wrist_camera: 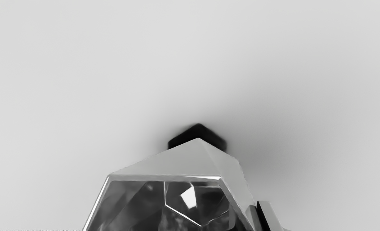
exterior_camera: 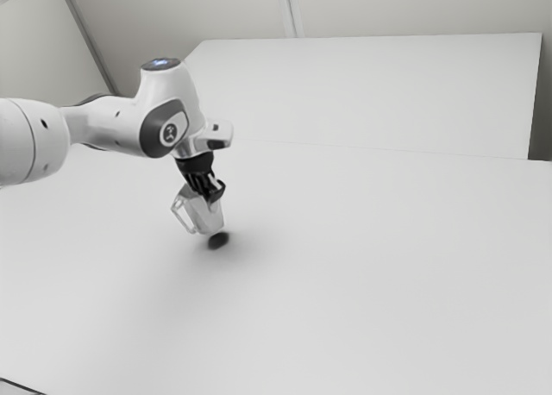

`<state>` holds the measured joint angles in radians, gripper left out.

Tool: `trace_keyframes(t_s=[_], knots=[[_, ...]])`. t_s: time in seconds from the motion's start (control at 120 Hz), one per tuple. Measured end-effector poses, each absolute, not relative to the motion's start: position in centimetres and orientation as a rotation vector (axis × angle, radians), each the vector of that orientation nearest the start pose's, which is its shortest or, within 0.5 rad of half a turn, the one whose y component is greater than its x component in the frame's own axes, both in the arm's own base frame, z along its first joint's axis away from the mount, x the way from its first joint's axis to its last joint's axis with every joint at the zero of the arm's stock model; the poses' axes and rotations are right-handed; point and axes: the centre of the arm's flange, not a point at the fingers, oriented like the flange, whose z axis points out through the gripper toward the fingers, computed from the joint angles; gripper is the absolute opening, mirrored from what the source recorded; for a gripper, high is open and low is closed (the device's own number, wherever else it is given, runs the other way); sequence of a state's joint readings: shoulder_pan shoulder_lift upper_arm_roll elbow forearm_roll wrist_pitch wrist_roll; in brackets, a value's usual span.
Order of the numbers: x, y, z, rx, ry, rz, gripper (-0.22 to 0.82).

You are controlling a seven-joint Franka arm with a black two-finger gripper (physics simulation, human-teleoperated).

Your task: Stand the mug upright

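From where I stand, the jaws look closed on the upper wall of the mug, by its rim, and they seem to be bearing its weight. The gripper points down into the mouth end, so the mug hangs mouth upward but leaning, its base swung toward the exterior view's right and its handle out on the exterior view's left. Just beneath, a small dark shadow lies on the table a little apart from the base, which tells me the mug is off the surface, though near it. The arm reaches in from the exterior view's left, and the table runs on well beyond, to the right and to the far side. I'd call this the righting step, mostly done, with the setting down to come. What's wanted next is a bit more turn to level the base, then a slow lowering until it sits flat, and only then a release; let go at this lean, and it could topple over.
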<state>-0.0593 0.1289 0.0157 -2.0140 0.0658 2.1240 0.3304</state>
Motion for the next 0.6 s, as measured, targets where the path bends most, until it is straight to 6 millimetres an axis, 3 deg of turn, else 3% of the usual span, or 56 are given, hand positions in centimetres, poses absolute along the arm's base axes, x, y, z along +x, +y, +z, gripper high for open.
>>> trace_keyframes(t_s=[0.175,0.458,0.6], knots=[[57.7,-3.6,37.1,-2.935,0.583,0.069,-0.17],[56.8,-3.6,34.6,-2.921,0.399,0.1,-0.17],[56.8,-3.5,34.4,-2.937,0.299,0.088,-0.17]])
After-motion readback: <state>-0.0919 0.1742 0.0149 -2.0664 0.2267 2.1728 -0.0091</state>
